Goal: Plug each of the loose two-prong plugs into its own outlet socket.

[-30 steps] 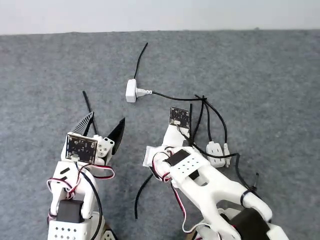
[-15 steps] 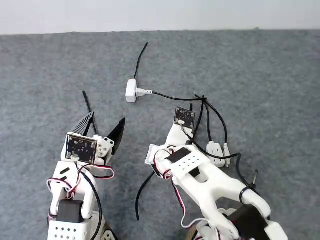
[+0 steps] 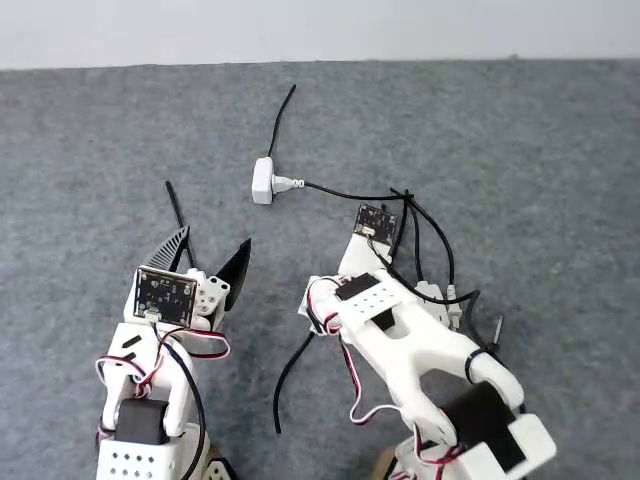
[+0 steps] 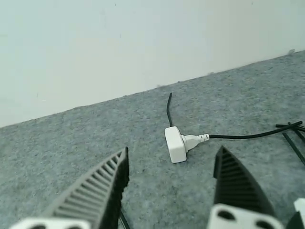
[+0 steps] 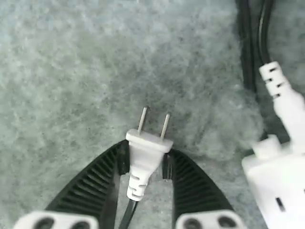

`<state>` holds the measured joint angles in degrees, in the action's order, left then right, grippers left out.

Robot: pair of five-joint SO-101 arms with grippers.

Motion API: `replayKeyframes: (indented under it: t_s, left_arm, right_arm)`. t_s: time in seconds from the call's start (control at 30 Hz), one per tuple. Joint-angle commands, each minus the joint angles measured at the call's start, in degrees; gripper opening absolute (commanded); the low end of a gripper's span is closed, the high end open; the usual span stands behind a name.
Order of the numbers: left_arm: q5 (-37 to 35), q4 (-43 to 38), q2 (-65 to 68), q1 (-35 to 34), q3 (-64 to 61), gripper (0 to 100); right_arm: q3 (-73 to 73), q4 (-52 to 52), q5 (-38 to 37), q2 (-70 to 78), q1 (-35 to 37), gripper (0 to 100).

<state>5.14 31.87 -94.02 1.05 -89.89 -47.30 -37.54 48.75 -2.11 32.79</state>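
Note:
In the right wrist view my right gripper is shut on a white two-prong plug, prongs pointing out over the grey carpet. A white outlet socket lies close beside it, with another white plug and black cords by it. From above, the right arm's wrist sits among the tangled cords, next to that socket. A second white socket lies farther off with a plug in it. My left gripper rests open and holds nothing, facing that socket.
A black cord trails from the right arm toward the front edge. Looping black cords lie around the near socket. A short black cord end lies by the left gripper. A pale wall bounds the carpet's far side.
The right arm has barely shifted but has closed its gripper on the plug, beside the tangled cords and the near socket. The left arm has stayed put.

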Motion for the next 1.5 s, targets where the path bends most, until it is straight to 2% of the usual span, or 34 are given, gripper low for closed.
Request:
replayKeyframes:
  t_s: [0.0, 0.1, 0.23, 0.37, 0.57, 0.7, 0.8, 0.97, 1.17, 1.27, 1.37, 1.47]
  left_arm:
    - [-0.6, -1.7, 0.0, 0.4, 0.8, 27]
    - [-0.6, -1.7, 0.0, 0.4, 0.8, 27]
    - [-0.6, -1.7, 0.0, 0.4, 0.8, 27]
    - [-0.6, -1.7, 0.0, 0.4, 0.8, 27]
    - [-0.4, -1.5, 0.0, 2.4, 0.7, 27]
    - [-0.4, -1.5, 0.0, 2.4, 0.7, 27]
    - [-0.4, -1.5, 0.0, 2.4, 0.7, 27]
    - [-0.5, -1.4, 0.0, 2.5, 0.7, 27]
    - [-0.5, -1.4, 0.0, 2.6, 0.7, 27]
    - [-0.5, -1.1, 0.0, 3.3, 0.7, 27]
    - [-0.3, 1.0, -0.4, 5.5, 1.1, 27]
    - [-0.2, 1.4, -0.4, 7.0, 1.1, 27]
  right_arm:
    - [2.2, 0.6, 0.3, 2.9, -0.4, 0.6]
    - [2.3, 0.7, -0.7, 2.8, -0.7, 0.8]
    - [6.2, -3.7, -7.8, 2.7, -2.2, 0.8]
    - [14.9, -17.2, -14.2, 2.7, -5.1, 0.8]
    - [33.2, -38.9, -34.1, 2.9, -13.2, 0.8]
    - [44.6, -48.2, -40.9, 3.4, -17.6, 0.8]
    - [48.0, -51.6, -51.5, 3.4, -20.3, 0.8]
    - [48.5, -55.5, -66.4, 3.1, -20.0, 0.8]
    - [50.2, -55.2, -74.3, 2.9, -22.4, 0.8]
    - [53.7, -57.4, -83.7, 2.7, -23.3, 0.8]
    - [57.3, -61.0, -90.9, 2.8, -20.8, 0.8]
    - [59.6, -61.4, -93.5, 2.7, -18.1, 0.8]
